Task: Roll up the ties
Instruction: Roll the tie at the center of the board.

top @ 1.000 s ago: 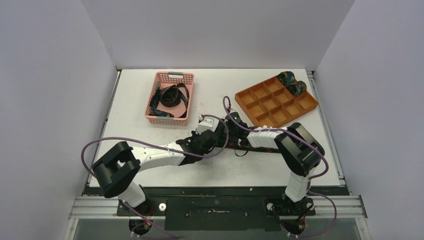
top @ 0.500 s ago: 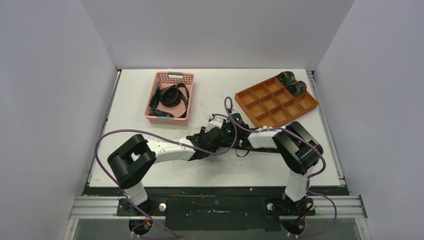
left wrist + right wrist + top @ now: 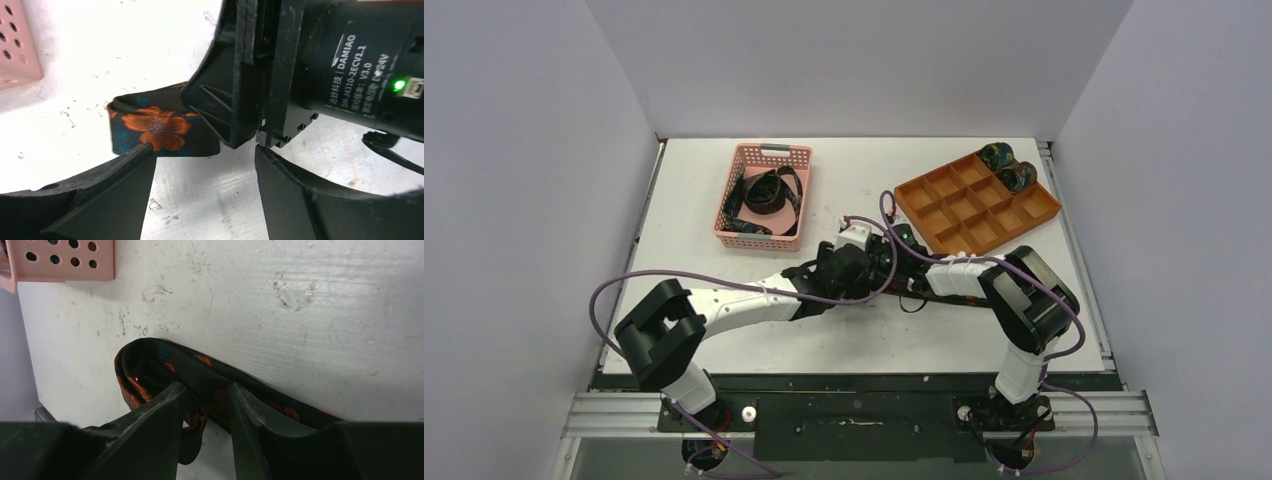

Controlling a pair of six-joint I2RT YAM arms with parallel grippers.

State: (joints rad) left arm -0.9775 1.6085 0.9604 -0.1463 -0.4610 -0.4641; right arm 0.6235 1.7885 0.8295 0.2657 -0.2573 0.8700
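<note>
Near the middle of the table point(image 3: 704, 190), both arms meet over one tie point(image 3: 160, 127): dark cloth with orange flowers and blue-green leaves, its end doubled into a loose first turn and the rest trailing off toward 4 o'clock. The left fingers point(image 3: 115, 200) stand wide with nothing between them, both tips held clear above the tie. The right fingers point(image 3: 150, 425) are only narrowly parted, astride the folded end; I cannot tell whether they pinch it.

The cloth looks light, limp and rather slick, so a turn probably springs open once let go. The best hold is likely across the folded end, pinching all layers, with the strip kept flat and taut behind.

Two rolled ties point(image 3: 1007, 167) sit in the tray point(image 3: 902, 195) at 2 o'clock, and loose ties point(image 3: 767, 192) fill the basket point(image 3: 796, 190) at 11 o'clock.

The motor housing point(image 3: 350, 60) on the right wrist reads "DAMIAO", "DM-J4310-2EC V1.1", "V3.0" and seemingly "DC24V", beside some Chinese characters and a green light point(image 3: 398, 85).
</note>
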